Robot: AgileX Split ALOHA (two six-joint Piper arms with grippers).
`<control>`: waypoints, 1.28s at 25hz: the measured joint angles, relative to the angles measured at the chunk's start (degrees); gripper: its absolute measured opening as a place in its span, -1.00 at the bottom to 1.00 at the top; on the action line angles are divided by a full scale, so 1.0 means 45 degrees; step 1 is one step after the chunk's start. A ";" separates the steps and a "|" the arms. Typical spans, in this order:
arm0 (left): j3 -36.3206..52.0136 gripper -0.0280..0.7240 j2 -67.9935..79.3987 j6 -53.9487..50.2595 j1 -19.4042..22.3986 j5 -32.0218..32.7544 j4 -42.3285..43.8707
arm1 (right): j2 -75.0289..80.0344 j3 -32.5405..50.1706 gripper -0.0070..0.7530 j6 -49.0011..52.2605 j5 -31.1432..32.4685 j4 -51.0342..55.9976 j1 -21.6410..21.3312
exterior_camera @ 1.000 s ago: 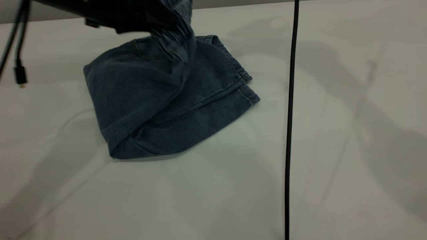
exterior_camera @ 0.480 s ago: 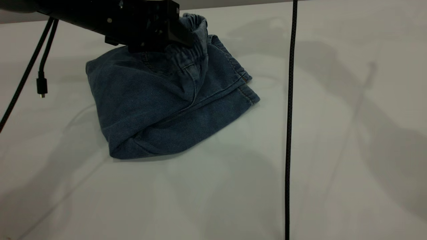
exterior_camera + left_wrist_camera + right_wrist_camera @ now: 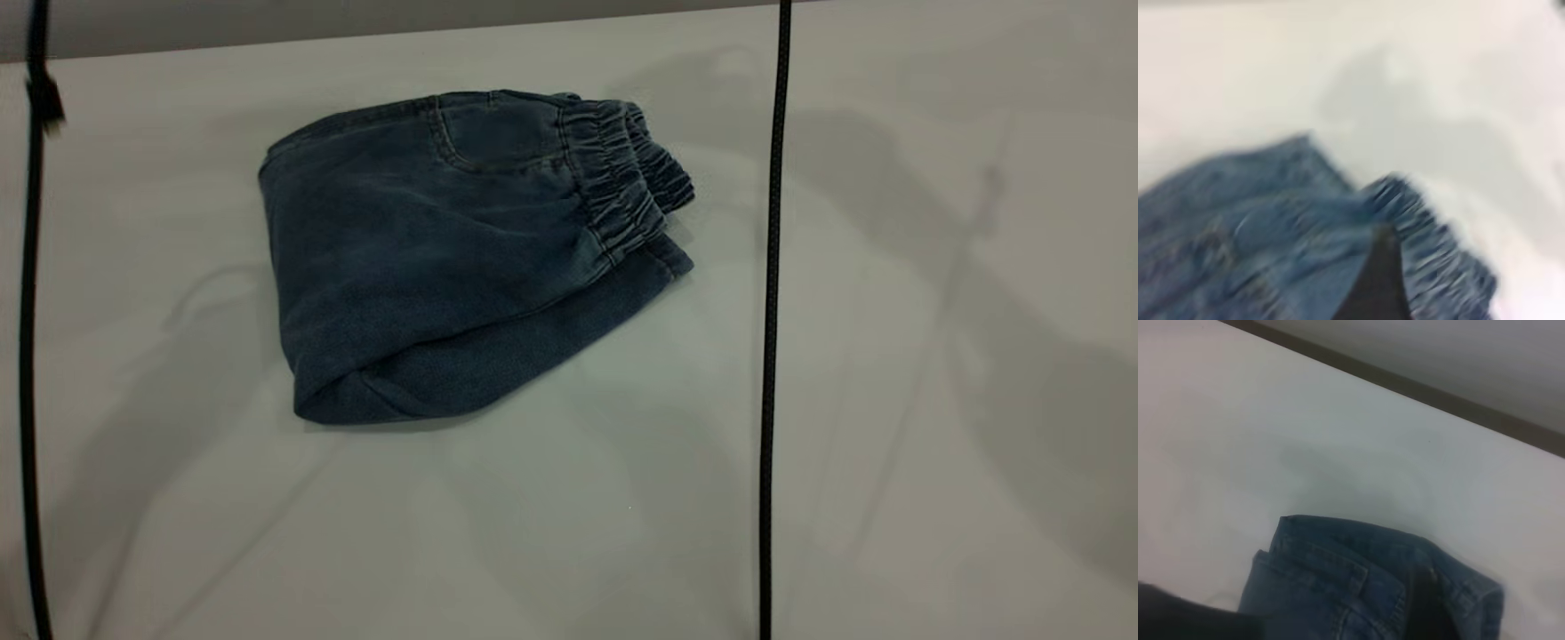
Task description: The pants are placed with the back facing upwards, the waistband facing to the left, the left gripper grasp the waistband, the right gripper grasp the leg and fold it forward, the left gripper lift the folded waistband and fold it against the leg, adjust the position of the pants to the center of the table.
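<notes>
The pants (image 3: 462, 258) are seen folded left of centre on the table (image 3: 889, 400), waistband (image 3: 622, 187) rightward — the left pincer is fully open, the right partly open.

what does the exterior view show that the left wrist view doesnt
Only the exterior view shows the whole folded pants lying free on the table, a back pocket, and two hanging black cables; no gripper appears there. Only the left wrist view shows a dark fingertip of the left gripper, well above the denim. Both show the ruched waistband and the pale tabletop.
</notes>
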 joint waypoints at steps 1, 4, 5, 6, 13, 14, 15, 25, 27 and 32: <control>0.0050 0.68 -0.0388 0.0000 0.0000 0.0000 0.0285 | 0.0000 0.0077 0.02 -0.0044 0.0000 -0.0135 0.0011; 0.0382 0.64 -0.1552 0.0000 0.0000 -0.0141 0.1328 | 0.0000 0.0371 0.02 -0.0058 0.0000 -0.0843 0.0011; 0.0515 0.64 -0.1974 -0.0081 0.0000 -0.0250 0.1672 | 0.0000 0.0479 0.02 -0.0058 0.0000 -0.1074 0.0011; 0.0682 0.64 -0.2330 -0.0279 0.0000 -0.0311 0.1960 | 0.0055 0.0492 0.02 -0.0058 0.0000 -0.1315 0.0011; 0.0998 0.64 -0.5242 -0.1601 0.0000 -0.1384 0.3349 | 0.0488 0.0647 0.02 0.0032 -0.0045 -0.0943 0.0317; 0.0998 0.64 -0.5678 -0.1488 0.0000 -0.1760 0.3307 | 0.0534 0.0849 0.02 0.0032 -0.0045 -0.0865 0.0420; 0.0986 0.63 -0.6110 -0.1407 0.0000 -0.2101 0.3307 | 0.0601 0.1095 0.02 0.0032 -0.0045 -0.0696 0.0544; 0.0986 0.63 -0.8048 -0.1066 0.0000 -0.3340 0.3271 | 0.0621 0.4138 0.02 -0.0503 -0.0046 -0.0874 0.2833; 0.0986 0.63 -0.8030 -0.1013 0.0000 -0.3341 0.3283 | 0.0679 0.4376 0.02 -0.0257 -0.0046 -0.1842 0.3441; 0.0986 0.63 -0.8030 -0.1013 0.0000 -0.2969 0.3283 | 0.1175 0.4493 0.02 0.0405 -0.0521 -0.4152 0.4464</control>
